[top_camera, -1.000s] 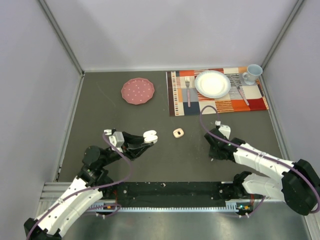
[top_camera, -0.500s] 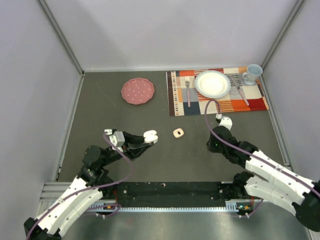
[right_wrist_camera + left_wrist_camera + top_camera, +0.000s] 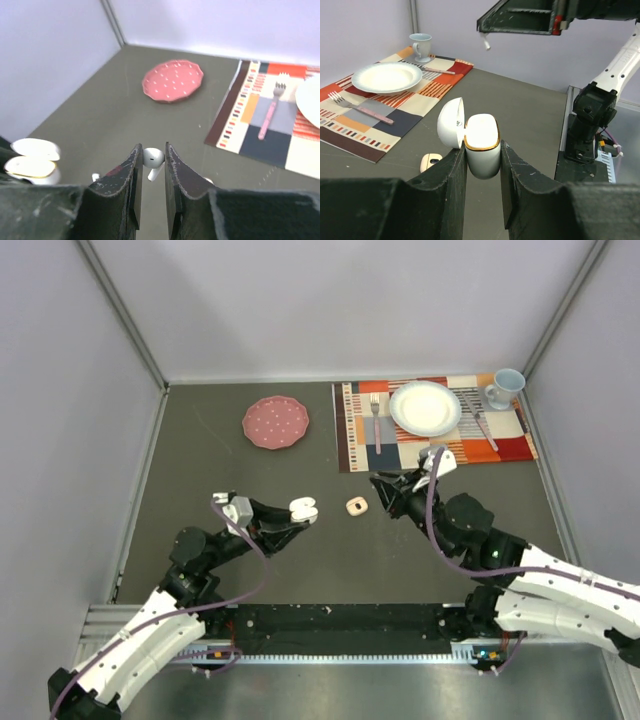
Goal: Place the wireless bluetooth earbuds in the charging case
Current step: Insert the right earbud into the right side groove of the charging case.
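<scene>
Left gripper [image 3: 292, 519] is clamped on a white charging case [image 3: 303, 510] with its lid swung open, held above the dark table [image 3: 200, 470]. The right gripper [image 3: 378, 483], jaws nearly together, points toward it, and a small tan case [image 3: 356, 505] lies on the table between the two. Farther back are a pink plate [image 3: 275, 422] and a striped placemat [image 3: 440, 445] carrying a white plate [image 3: 425, 407], a fork, a knife and a pale blue cup [image 3: 505, 387]. From the left wrist, the charging case stands upright between the fingers, a gold rim around its mouth and the lid tipped to the left; its inside cannot be made out. A tiny white earbud [image 3: 486, 44] hangs at the tip of the right gripper, above and well apart from the case. From the right wrist, that earbud is pinched between the fingers, rounded head up and short stem down, with the open case low at the left.
</scene>
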